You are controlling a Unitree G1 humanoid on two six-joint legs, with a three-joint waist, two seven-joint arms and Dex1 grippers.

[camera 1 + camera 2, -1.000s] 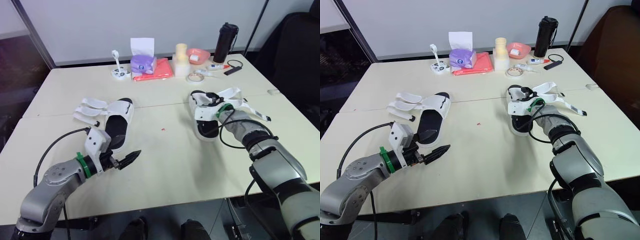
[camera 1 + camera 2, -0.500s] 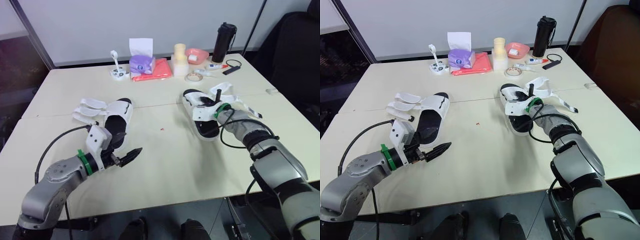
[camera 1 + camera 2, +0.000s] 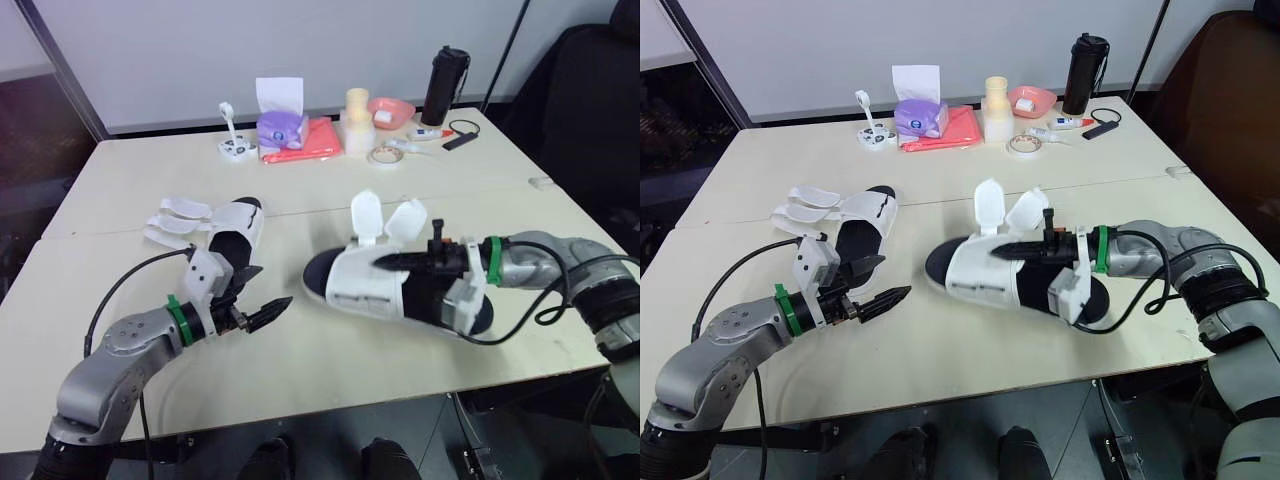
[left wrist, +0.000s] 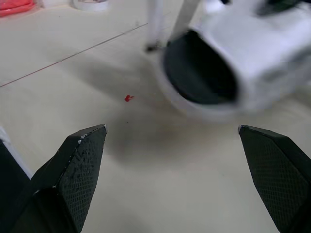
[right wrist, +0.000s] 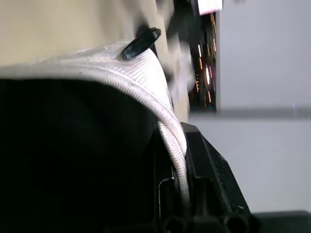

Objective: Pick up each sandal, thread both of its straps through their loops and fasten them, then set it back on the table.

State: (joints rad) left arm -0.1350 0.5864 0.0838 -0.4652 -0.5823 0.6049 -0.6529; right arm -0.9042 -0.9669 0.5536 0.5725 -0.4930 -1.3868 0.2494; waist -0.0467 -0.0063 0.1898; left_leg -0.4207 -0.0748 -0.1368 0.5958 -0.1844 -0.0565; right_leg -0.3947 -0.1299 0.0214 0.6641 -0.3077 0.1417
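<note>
One white sandal with a black footbed lies flat on the table's left half, its straps spread open to the left. My right gripper is shut on the white upper of the second sandal, which is held up crosswise over the table's middle, toe toward the left. Its two loose straps stick upward. In the right wrist view the fingers pinch a white fabric edge. My left gripper hovers open just left of that sandal, nothing between its fingers.
Along the table's far edge stand a purple tissue box, a red cloth, a cream bottle, a pink bowl, a tape roll and a black flask. A tiny red speck lies on the tabletop.
My right gripper closed on the right-hand sandal and carried it from the right side to the table's middle, turning its toe leftward. The left gripper stayed open, shifting only slightly.
</note>
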